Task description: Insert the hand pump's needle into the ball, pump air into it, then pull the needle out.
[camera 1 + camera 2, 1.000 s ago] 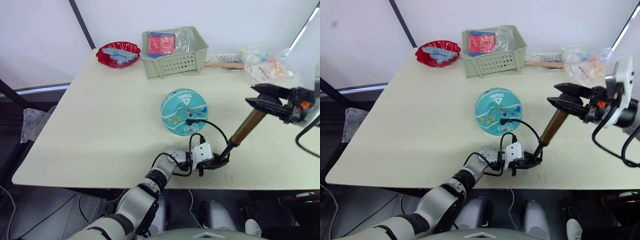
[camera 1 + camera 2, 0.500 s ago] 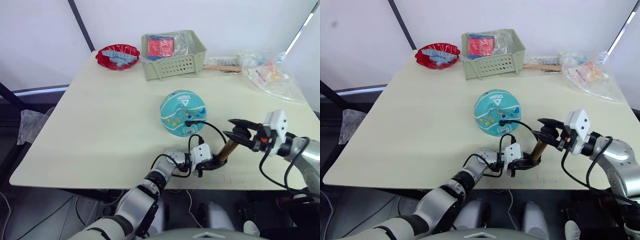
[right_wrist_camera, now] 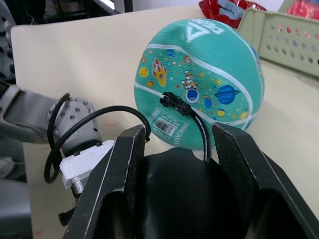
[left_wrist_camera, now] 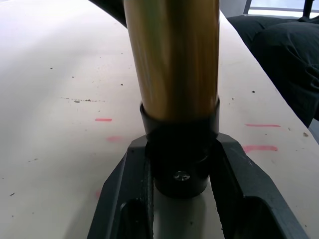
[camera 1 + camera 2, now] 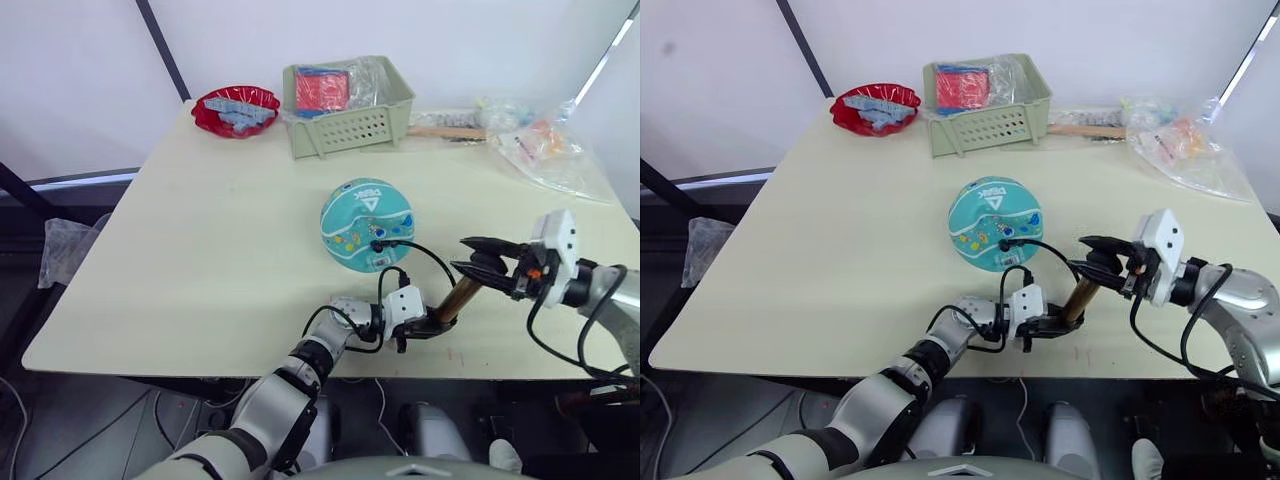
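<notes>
The teal ball (image 5: 367, 224) with cartoon prints rests mid-table. The thin black hose (image 5: 430, 255) loops from the hand pump's base to a black fitting (image 3: 173, 103) pressed against the ball beside its white label; the needle is hidden there. The gold barrel (image 5: 457, 298) slants up to the right from the table's front edge. My left gripper (image 5: 425, 325) is shut on the black lower end cap (image 4: 180, 169). My right gripper (image 5: 482, 268) is shut on the black handle at the barrel's top, a short way right of the ball.
A green basket (image 5: 350, 128) holding red and clear packets stands at the back centre, with a red bowl (image 5: 237, 108) to its left. Clear plastic bags (image 5: 545, 145) lie at the back right. The table (image 5: 220, 250) ends just in front of the left gripper.
My right gripper has come down and left with the handle, shortening the visible barrel, then has eased slightly right. The left gripper, ball and hose have stayed put.
</notes>
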Tool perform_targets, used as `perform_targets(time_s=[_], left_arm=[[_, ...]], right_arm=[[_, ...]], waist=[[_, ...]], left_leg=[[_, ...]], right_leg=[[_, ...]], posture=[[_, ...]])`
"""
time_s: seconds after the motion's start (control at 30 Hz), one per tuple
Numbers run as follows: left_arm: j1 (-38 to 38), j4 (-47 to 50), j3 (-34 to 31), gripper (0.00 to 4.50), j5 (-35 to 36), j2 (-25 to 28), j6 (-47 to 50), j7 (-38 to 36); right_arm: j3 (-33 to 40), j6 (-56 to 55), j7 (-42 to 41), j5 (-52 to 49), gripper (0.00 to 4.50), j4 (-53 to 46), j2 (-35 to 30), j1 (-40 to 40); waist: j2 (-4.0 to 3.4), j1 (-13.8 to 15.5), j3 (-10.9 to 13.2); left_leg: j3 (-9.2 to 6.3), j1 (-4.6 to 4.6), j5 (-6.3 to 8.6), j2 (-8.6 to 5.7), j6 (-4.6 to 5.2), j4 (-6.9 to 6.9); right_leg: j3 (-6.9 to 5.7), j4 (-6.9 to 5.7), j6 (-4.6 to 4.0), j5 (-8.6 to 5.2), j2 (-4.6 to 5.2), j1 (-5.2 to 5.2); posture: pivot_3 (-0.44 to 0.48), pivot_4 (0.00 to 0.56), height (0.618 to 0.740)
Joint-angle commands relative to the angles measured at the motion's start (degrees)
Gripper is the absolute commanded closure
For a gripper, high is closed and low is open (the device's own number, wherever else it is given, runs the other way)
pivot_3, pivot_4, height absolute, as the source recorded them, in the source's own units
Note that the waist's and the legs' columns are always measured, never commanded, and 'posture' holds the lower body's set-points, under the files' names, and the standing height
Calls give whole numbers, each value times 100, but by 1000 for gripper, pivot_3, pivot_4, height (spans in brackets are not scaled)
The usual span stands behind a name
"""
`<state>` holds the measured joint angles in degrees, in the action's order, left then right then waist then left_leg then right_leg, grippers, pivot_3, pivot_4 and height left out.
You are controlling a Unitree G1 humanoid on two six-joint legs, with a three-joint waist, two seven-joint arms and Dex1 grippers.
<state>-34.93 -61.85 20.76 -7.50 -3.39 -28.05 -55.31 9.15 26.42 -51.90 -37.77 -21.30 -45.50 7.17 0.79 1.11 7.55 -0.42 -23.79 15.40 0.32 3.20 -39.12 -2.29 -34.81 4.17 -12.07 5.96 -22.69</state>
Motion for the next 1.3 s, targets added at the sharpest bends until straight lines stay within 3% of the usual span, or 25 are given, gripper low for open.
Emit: perform_targets(time_s=[0.03,0.37,0.67,0.87,1.03,1.3], left_arm=[[264,-409,218,3466,-360,227,271,-50],[249,-380,217,3466,-328,227,294,-89],[262,-391,225,3466,-335,225,292,-87],[261,-395,218,3466,-332,227,294,-78],[264,-388,212,3466,-325,232,296,-76],[271,-377,231,3466,-331,226,296,-76]], right_arm=[[860,416,66,-643,2873,-262,-390,440],[1691,1256,221,-1570,2873,-21,-1176,1513],[1855,1578,484,-1865,2902,152,-1261,2092],[1693,1538,469,-1687,2902,0,-1085,1737],[1276,1275,384,-1321,2902,-505,-660,691],[654,578,416,-626,2903,-595,69,-301]], waist=[[-12,5,19],[-29,3,62],[-27,3,84],[-27,3,84],[-8,5,70],[50,-23,-5]], left_leg=[[1,-2,0,-1,0,0],[3,-6,0,-3,0,0],[7,-9,0,-5,1,0],[6,-9,0,-5,1,0],[1,-1,0,-3,1,1],[-4,10,0,4,0,1]], right_leg=[[0,0,0,0,1,0],[1,1,0,0,3,0],[4,1,0,1,6,-2],[4,0,0,1,5,-2],[1,0,1,1,1,1],[0,-4,1,0,-8,6]], posture=[[0,150,738],[0,150,738],[0,150,738],[0,150,738],[0,150,738],[0,150,738]])
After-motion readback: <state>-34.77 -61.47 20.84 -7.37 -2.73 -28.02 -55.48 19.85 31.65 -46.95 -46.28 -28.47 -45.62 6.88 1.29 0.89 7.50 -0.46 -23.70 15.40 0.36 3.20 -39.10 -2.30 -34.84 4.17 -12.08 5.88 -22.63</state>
